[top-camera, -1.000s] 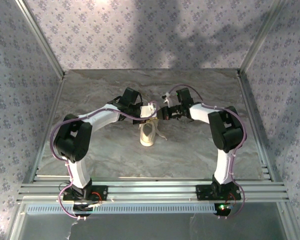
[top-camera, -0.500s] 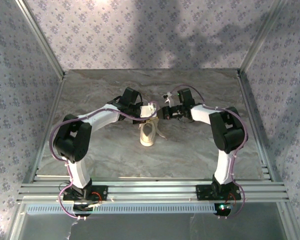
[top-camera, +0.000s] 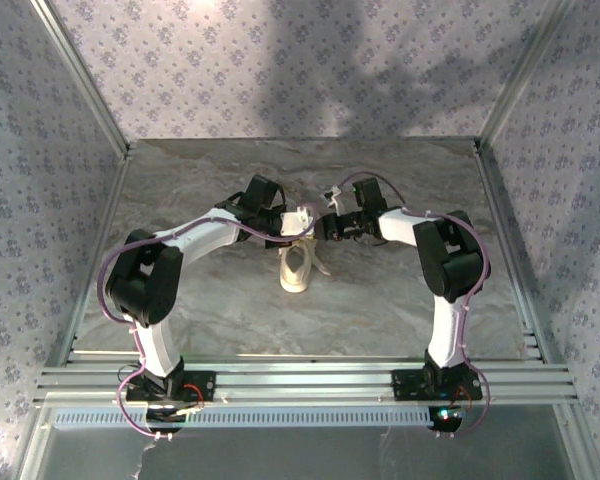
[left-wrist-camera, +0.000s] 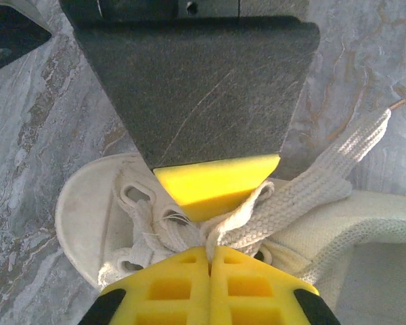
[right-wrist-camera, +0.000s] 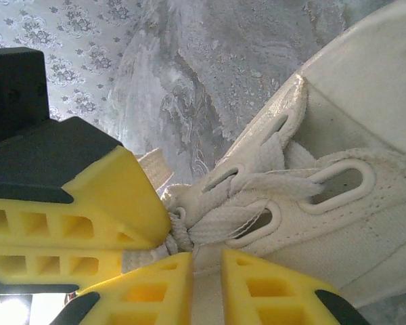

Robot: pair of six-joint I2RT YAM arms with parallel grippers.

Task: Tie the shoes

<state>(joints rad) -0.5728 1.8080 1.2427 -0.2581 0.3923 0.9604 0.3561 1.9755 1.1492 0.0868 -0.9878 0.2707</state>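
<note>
Top external view showed the cream canvas sneaker (top-camera: 298, 268) lying on the grey marbled table (top-camera: 380, 300), its flat woven laces (left-wrist-camera: 304, 196) pinched at its 12 o'clock end by the latticed yellow left claw (left-wrist-camera: 210, 254).

The right fingers (top-camera: 327, 226) are opened slightly; the right elbow is swung inward.

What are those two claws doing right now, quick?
Left gripper: closed, pinching the laces.
Right gripper: opening at the laces, its fingers a sliver apart around them.
</note>
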